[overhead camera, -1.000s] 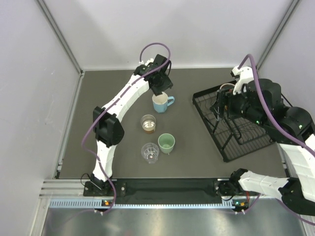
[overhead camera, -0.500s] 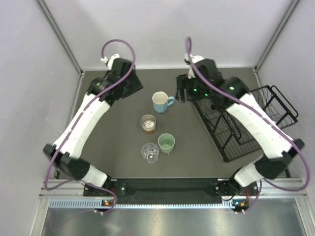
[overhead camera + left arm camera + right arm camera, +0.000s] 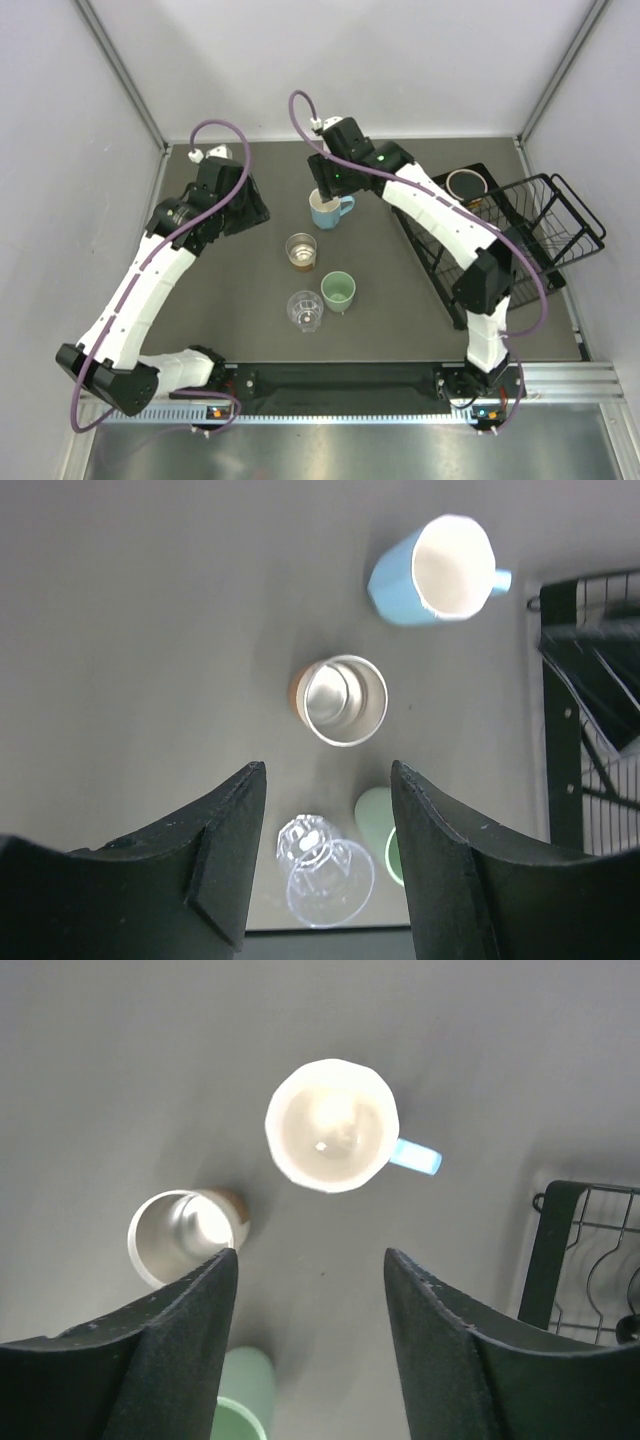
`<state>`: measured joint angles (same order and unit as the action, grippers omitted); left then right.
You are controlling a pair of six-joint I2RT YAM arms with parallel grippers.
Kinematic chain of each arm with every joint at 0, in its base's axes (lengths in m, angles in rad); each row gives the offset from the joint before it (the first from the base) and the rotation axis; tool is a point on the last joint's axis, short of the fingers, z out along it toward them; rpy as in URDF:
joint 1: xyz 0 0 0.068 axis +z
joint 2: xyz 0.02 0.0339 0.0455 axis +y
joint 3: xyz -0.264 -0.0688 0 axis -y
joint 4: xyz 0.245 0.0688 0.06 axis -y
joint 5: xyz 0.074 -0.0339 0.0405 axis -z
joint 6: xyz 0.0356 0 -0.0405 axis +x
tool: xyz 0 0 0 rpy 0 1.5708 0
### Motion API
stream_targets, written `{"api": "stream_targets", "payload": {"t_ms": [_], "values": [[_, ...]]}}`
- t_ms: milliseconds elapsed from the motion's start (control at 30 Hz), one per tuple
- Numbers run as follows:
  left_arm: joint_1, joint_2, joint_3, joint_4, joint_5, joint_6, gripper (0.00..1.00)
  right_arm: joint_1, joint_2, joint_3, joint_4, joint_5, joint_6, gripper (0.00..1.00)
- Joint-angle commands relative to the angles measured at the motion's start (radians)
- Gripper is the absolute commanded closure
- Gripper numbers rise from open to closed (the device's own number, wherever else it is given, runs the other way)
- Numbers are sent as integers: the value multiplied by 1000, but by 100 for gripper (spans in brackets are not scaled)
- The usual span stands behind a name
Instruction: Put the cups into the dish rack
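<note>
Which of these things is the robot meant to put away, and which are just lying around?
For the job: dish rack, dark-rimmed cup sitting in it, light blue mug, amber glass, mint green tumbler, clear ribbed cup.

Just there: nothing loose, only the table and the arms' purple cables.

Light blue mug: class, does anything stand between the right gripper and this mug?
Nothing visible does. The right gripper hangs open above the light blue mug, with only open space between them in the right wrist view.
</note>
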<state>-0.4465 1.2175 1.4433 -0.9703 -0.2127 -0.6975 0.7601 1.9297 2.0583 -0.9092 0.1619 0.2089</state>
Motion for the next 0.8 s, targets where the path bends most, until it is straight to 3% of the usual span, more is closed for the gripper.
{"api": "stream_targets", "payload": {"t_ms": [0,233,433,600,767], "values": [[6,-27,-21,10,45,39,42,24,44,54,75,73,-25,41],[8,-10,-20,7,58,64,43,38,132,56,167,266,20,45],[9,-7,-26,-2,62,78,43,38,206,83,205,335,-19,46],[11,-12,-31,-10,56,79,43,30,239,72,253,357,-40,48],[15,-30,-35,-21,52,79,43,-4,276,68,280,292,-75,58]]}}
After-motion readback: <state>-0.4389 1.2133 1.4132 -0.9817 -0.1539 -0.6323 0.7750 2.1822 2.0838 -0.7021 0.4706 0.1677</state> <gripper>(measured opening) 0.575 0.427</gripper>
